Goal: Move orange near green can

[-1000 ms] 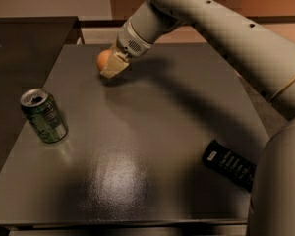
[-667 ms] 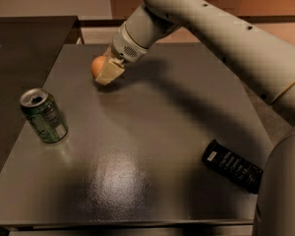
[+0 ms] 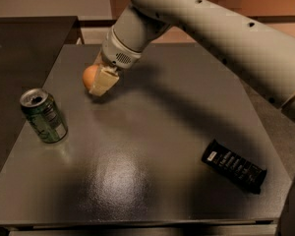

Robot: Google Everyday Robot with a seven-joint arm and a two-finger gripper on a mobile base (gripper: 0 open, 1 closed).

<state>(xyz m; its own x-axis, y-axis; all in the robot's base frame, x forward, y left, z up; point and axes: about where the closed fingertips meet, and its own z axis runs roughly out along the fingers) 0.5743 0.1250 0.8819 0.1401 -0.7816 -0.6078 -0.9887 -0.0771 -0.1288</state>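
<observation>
1. You see the grey tabletop point(image 3: 152, 146) filling most of the view. It is matte, with a soft bright reflection near its front middle.
2. The pale robot arm point(image 3: 226, 38) comes in from the upper right and reaches down across the tabletop toward its far left part.
3. A black snack bar wrapper point(image 3: 234, 166) lies flat near the front right corner, well apart from everything else.
4. The green can point(image 3: 44, 116) stands on its base close to the left edge of the tabletop. Its silver top is opened and its white label panel faces you.
5. The claw point(image 3: 97, 85) is at the end of the arm, over the far left area of the tabletop and low above it. It is closed around the orange; one beige finger point(image 3: 104, 80) lies against the right side of the fruit.
6. The orange point(image 3: 89, 75) sits in the claw, beyond the green can and a little to its right. The two are apart, not touching. You cannot tell whether the fruit rests on the tabletop or is just above it.
</observation>
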